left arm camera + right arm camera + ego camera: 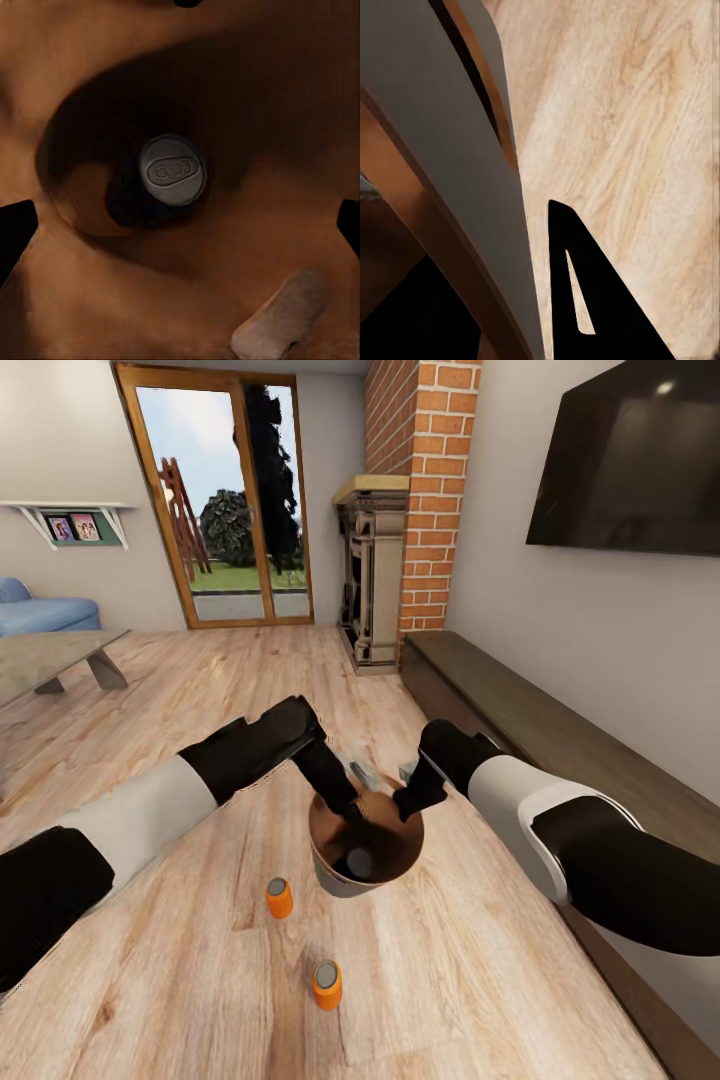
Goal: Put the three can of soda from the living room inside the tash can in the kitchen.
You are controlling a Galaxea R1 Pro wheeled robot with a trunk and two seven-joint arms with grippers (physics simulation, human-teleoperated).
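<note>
Here, in the head view, standing at centre on the light plank floor (200, 690): the trash can (345, 880), brown inside, pale grey outside, holding the dark blue can (357, 863) upright at its bottom. Reaching into the bin mouth from ten o'clock, the left gripper (350, 807); gripping the rim at two o'clock, the right gripper (410, 800). Standing upright on the floor and apart from the bin, two orange cans: one (279, 897) at nine o'clock of it, the other (327, 984) at six o'clock. Running along the wall at three o'clock, a long dark cabinet (560, 740). In the left wrist view, looking straight down on the blue can's grey top (172, 170), with both dark fingertips (15, 229) spread wide, holding nothing. In the right wrist view, clamping the bin wall (442, 172), one finger (592, 300) pressing outside against it.
</note>
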